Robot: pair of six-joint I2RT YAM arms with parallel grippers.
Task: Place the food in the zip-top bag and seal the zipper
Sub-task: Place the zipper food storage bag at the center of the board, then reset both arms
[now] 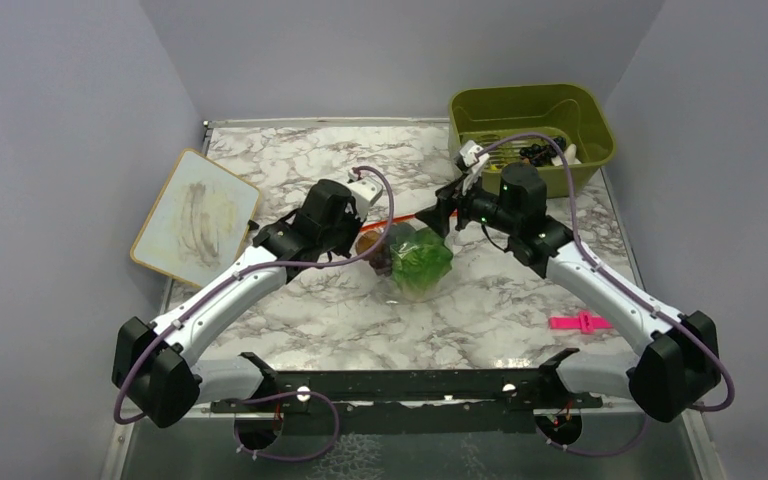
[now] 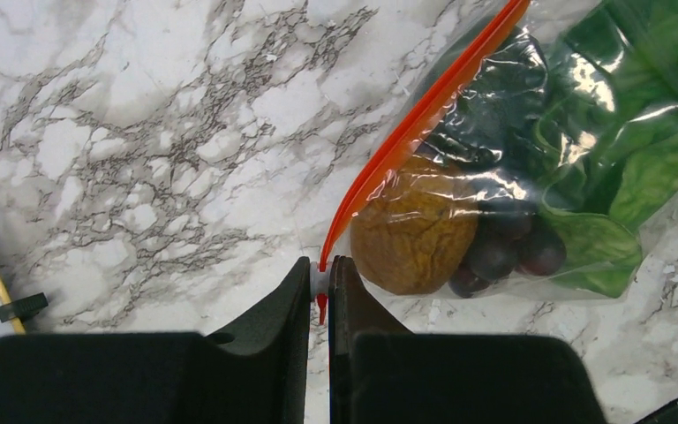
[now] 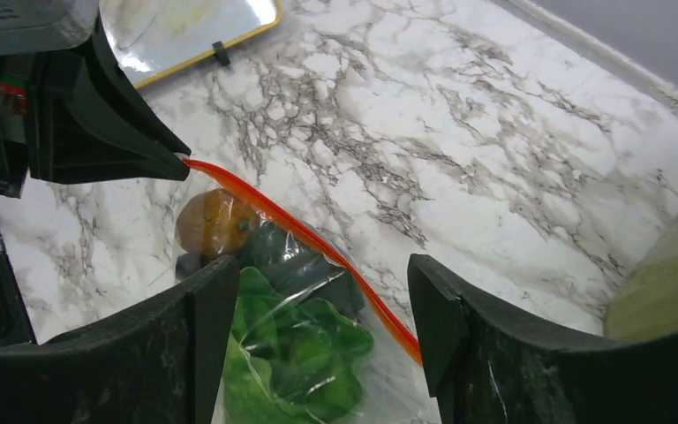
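- The marble bench (image 1: 500,290) carries the filled bag (image 1: 422,262).
- The left gripper (image 2: 320,281) clamps the zipper (image 2: 410,128) end: it should anchor it taut.
- The right gripper (image 3: 318,269), open astride the zipper, should pinch and slide.

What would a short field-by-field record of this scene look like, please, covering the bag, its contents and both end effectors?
bag: zip-top bag held upright on the marble table, between the arms
contents: lettuce, grapes and brown wrinkled item, all inside
zipper: zipper looks flat; full seal cannot be confirmed
left: left end effector shut on the zipper's end
right: right end effector open, jaws either side of the zipper
elsewhere: olive bin at far right; pink clip beside the right arm
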